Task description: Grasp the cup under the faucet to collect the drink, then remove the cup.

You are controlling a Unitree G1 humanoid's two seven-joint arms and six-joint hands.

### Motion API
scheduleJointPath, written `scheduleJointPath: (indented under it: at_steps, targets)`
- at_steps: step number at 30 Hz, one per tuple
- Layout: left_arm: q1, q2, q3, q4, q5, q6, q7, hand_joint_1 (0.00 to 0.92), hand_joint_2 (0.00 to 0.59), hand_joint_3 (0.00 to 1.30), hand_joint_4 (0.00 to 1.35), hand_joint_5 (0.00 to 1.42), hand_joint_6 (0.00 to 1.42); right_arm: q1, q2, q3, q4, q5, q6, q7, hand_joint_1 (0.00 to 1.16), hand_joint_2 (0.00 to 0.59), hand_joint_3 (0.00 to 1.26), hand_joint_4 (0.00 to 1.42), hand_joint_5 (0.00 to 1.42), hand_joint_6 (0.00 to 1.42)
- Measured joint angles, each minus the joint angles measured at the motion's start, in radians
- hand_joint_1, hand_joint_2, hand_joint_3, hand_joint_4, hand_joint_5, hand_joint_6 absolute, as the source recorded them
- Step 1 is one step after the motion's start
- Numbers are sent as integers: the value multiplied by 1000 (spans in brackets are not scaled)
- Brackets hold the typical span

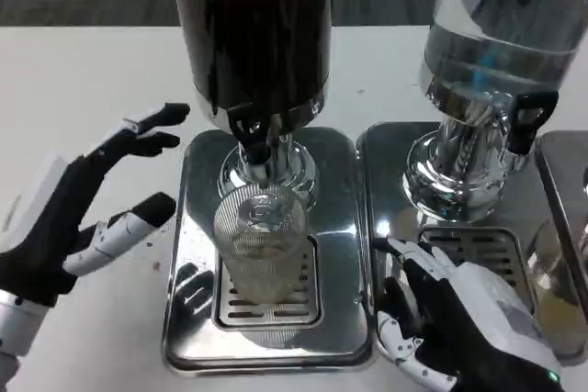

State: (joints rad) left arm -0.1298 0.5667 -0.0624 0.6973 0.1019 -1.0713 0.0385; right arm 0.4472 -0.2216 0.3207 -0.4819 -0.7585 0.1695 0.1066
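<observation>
Clear ribbed plastic cup (261, 250) upright on drip grate of steel tray (197, 227) under black tap (250, 130) of dark-drink dispenser (253, 25), ungrasped; L hand (78, 213) open beside, R hand (455, 319) open, resting — pre-grasp step, next prob. needs L reaching up to black tap.

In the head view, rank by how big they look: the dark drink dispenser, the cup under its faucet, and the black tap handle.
1. Dark drink dispenser, largest, though nearness to the camera enlarges it.
2. Cup.
3. Black tap handle, smallest.
</observation>
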Motion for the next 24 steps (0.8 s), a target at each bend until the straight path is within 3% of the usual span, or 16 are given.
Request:
scheduleJointPath:
  at_steps: [3, 6, 9, 10, 16, 24]
  targets:
    - [42, 20, 38, -124, -175, 26, -121, 0, 98, 313, 331, 422, 399, 0, -2, -1, 1, 0, 0, 0, 478, 586, 136, 77, 15, 95]
    - [78, 23, 64, -224, -358, 116, -267, 0, 89, 363, 352, 438, 424, -1, -5, -1, 1, 1, 0, 0, 478, 586, 137, 77, 15, 95]
    - [89, 24, 89, -318, -558, 270, -448, 0, 82, 362, 347, 427, 403, -2, -6, 0, 2, 1, 0, 0, 478, 586, 137, 77, 15, 95]
    - [88, 24, 104, -366, -646, 359, -539, 0, 83, 365, 340, 424, 399, -2, -5, 0, 2, 1, 0, 0, 478, 586, 137, 78, 15, 95]
    - [74, 8, 162, -456, -770, 594, -731, 0, 75, 359, 290, 370, 351, -1, -3, 0, 3, 2, 0, -1, 477, 586, 137, 84, 15, 95]
    - [24, -23, 203, -524, -821, 830, -885, 0, 65, 307, 219, 298, 255, -3, 6, 1, 6, 2, 0, -2, 476, 586, 137, 86, 15, 86]
